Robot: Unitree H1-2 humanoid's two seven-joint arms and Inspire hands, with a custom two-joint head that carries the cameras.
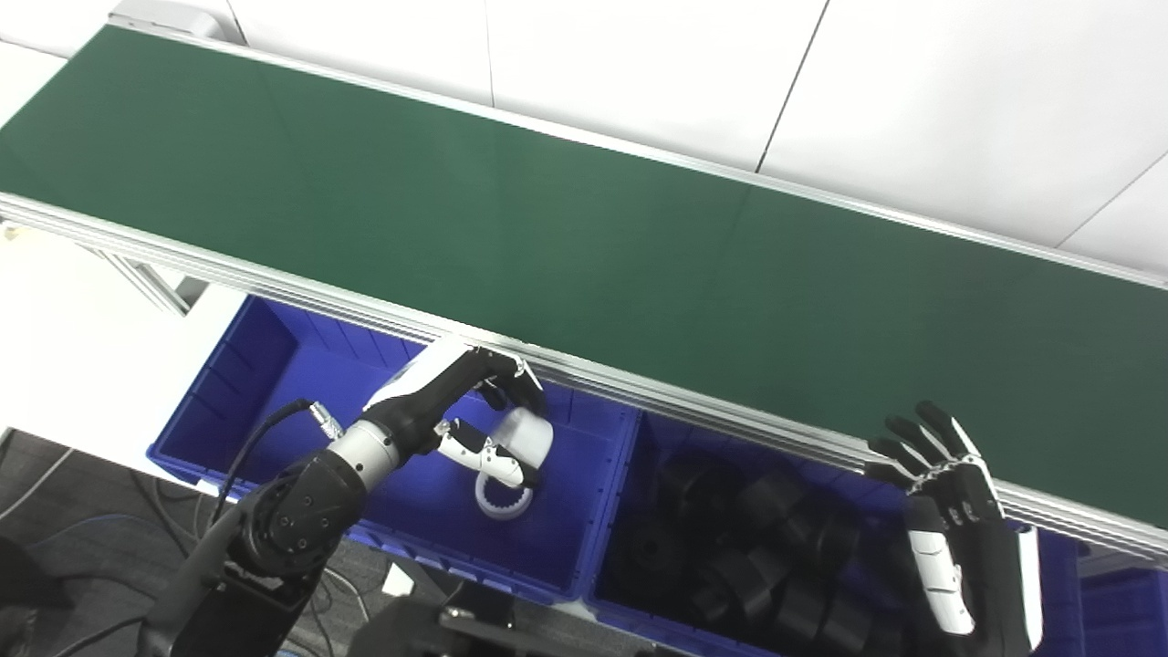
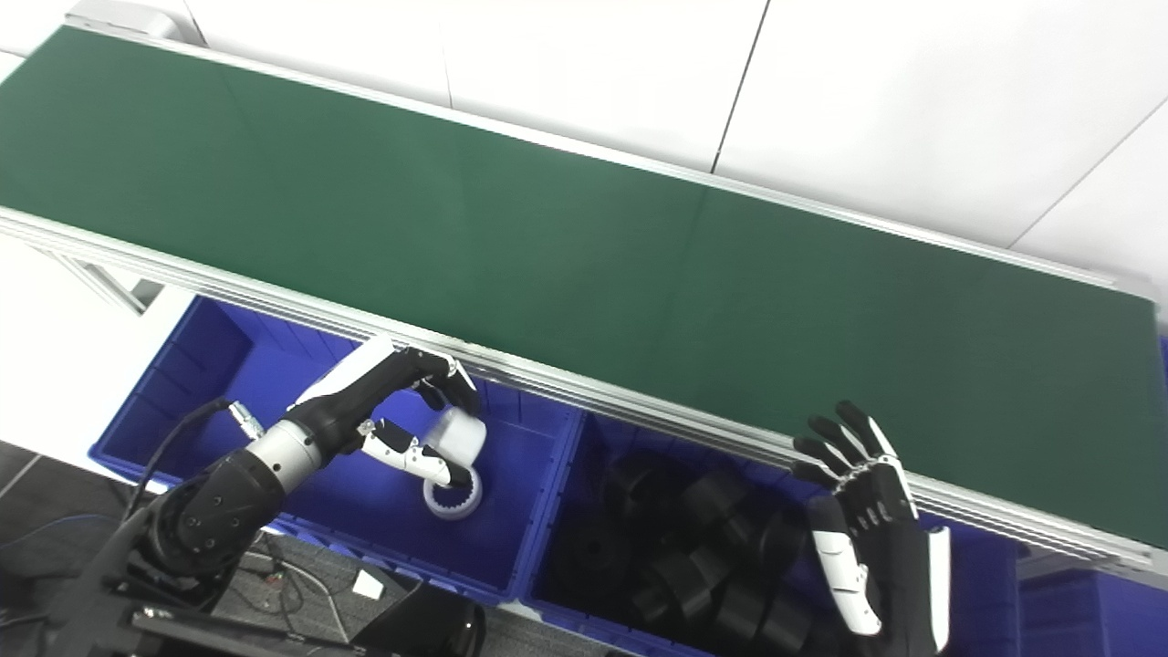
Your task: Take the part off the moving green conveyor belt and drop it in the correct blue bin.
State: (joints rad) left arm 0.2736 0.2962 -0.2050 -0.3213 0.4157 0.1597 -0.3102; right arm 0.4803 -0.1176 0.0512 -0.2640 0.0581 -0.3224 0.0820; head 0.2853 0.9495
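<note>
left hand clamped on white plastic cylindrical part over left blue plastic bin | white toothed ring lies in it | right hand fingers spread, empty | green conveyor belt bare | right blue bin holds black round parts

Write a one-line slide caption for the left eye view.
Left hand holds a white part over the left blue bin; right hand waits open beside the bare conveyor belt.

Bright, even light (slightly soft), glare-free
</note>
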